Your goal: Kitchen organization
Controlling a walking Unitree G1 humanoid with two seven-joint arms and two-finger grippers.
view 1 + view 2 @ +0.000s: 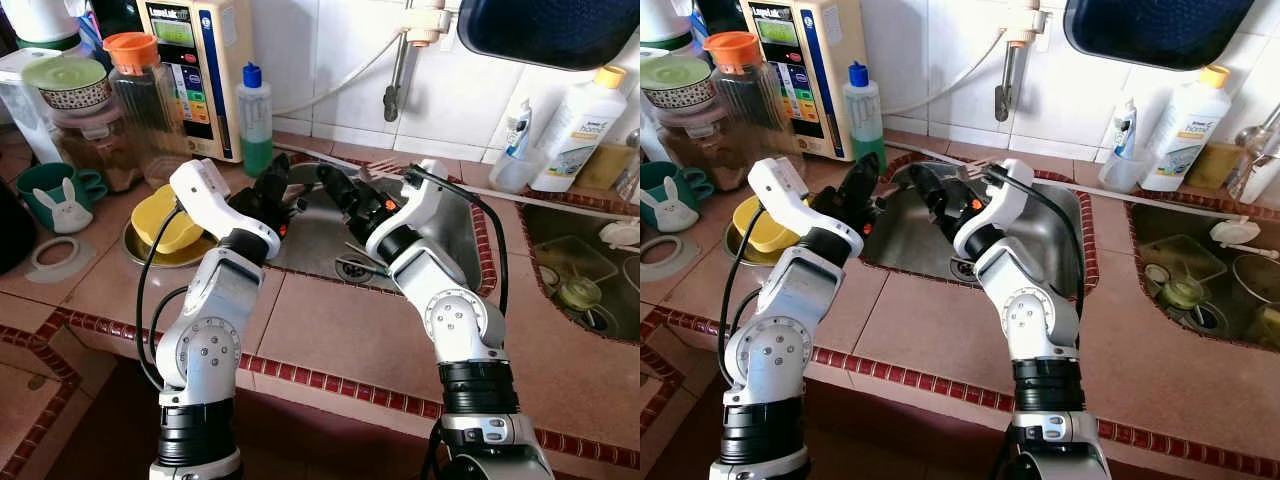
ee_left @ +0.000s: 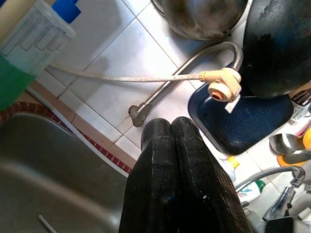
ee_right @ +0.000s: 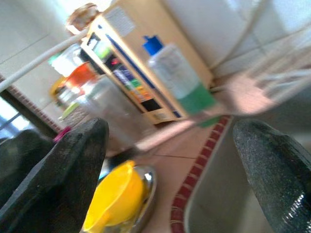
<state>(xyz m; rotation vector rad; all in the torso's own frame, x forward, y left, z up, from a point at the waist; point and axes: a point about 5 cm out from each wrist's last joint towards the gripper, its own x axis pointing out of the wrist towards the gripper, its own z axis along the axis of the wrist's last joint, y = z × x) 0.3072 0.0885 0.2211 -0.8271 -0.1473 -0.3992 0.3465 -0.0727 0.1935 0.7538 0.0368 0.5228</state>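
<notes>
Step in hand: both arms are held well above the steel sink [image 1: 310,240], and a handover of a fork from the left to the right is judged to be under way.
Left end effector [image 1: 272,180]: poised above the near-left part of the basin; in the left wrist view its two black fingers [image 2: 167,160] are seen pressed together, holding a fork by its handle.
Right end effector [image 1: 330,180]: held over the middle of the basin, pointing toward the left arm; in the right wrist view its fingers [image 3: 73,160] are seen spread wide, and nothing is held.
How it should be done: the approach should be kept slow and the two end effectors kept from colliding, since they are close together over the sink. The open fingers should be brought astride the fork. The hose [image 1: 340,75] and tap pipe [image 1: 398,80] on the wall should be avoided on the way up.
Task's thing: a fork is held in the air by the left end effector, and other thin pale utensils lie at the bottom of the sink; their number cannot be made out.
Handling: such pieces lie flat on smooth steel and are judged likely to slide.
Surroundings: a yellow bowl [image 1: 165,220] in a steel dish rests on the tiled table [image 1: 340,340] just left of the sink, with a green soap bottle [image 1: 254,120] behind it.
</notes>
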